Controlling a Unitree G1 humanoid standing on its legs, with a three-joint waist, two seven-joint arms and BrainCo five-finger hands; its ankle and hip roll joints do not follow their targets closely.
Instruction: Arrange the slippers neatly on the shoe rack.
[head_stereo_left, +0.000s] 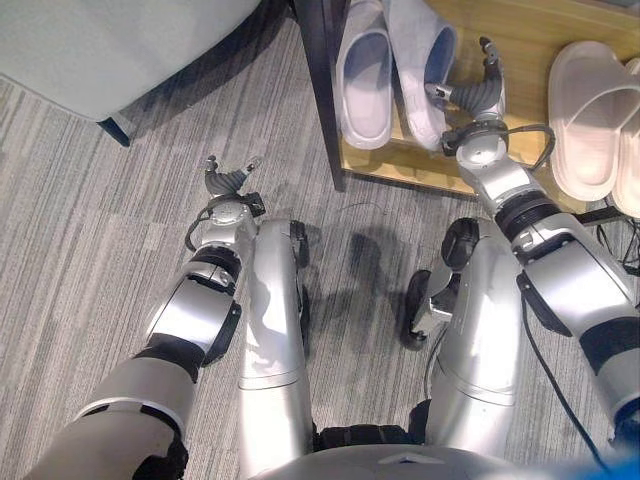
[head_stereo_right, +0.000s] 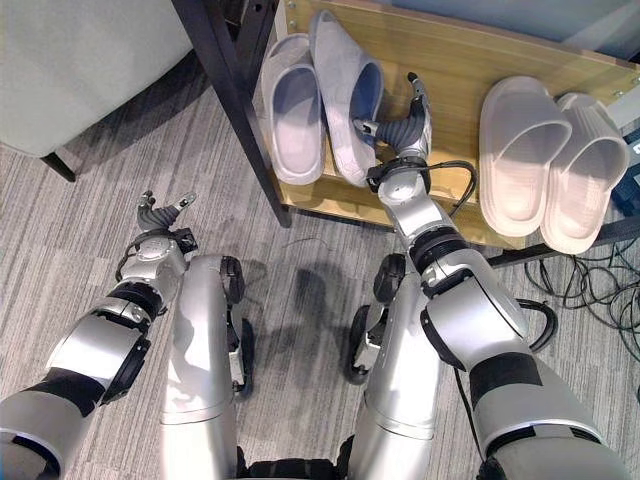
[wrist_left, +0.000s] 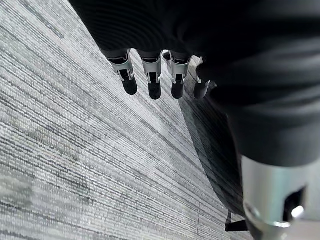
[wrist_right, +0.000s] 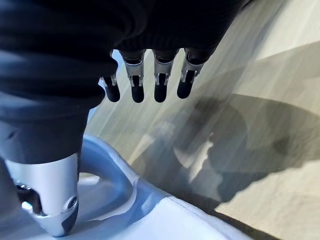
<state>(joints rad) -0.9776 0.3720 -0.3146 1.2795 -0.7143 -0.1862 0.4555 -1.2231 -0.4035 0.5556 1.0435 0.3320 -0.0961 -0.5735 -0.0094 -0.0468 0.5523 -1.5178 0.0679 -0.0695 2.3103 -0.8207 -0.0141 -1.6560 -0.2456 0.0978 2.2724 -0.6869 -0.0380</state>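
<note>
Your right hand (head_stereo_right: 403, 132) is up at the shoe rack (head_stereo_right: 455, 70), over the wooden shelf between the two pairs of slippers. Its fingers (wrist_right: 159, 82) are straight and spread above bare wood, and its thumb (wrist_right: 50, 200) rests against the rim of the nearer blue slipper (head_stereo_right: 348, 95); nothing is gripped. That slipper lies tilted, its toe angled toward its mate and its heel end reaching the shelf's front edge. Its mate, the other blue slipper (head_stereo_right: 294, 108), sits straight just beside it, close to the rack's dark post (head_stereo_right: 228, 95). The two touch or nearly touch near the toes; you cannot tell which.

To the right of your hand, well apart from the blue pair, the white slippers (head_stereo_right: 545, 160) lie side by side, heels hanging over the front edge of the shelf.

Your left hand (head_stereo_left: 228, 181) hangs low over the grey carpet (head_stereo_left: 90, 220), away from the rack, fingers relaxed and apart, holding nothing. A pale cushion or seat (head_stereo_left: 110, 50) sits at the far left.
</note>
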